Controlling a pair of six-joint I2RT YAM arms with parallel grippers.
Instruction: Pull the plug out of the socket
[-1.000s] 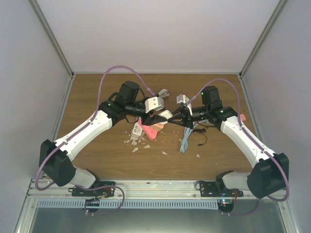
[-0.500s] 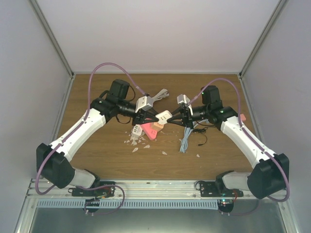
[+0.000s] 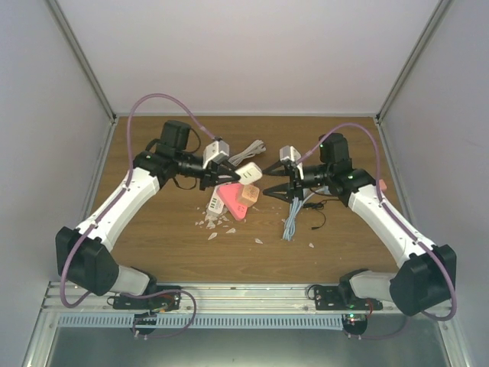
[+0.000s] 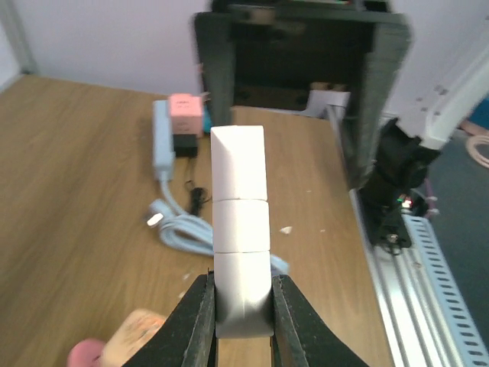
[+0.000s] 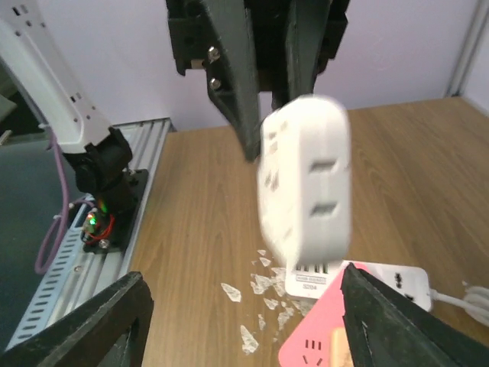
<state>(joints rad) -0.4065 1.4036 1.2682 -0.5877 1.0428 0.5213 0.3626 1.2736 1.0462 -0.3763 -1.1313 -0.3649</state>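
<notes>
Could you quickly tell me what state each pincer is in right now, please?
Left pincer: closed on the white adapter.
Right pincer: open, holding nothing.

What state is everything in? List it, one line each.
left gripper: shut on the white adapter
white adapter: held off the table, visible slots empty
right gripper: open, holding nothing
pink power strip: lying on the table
grey cable: bundled, lying on the table
</notes>
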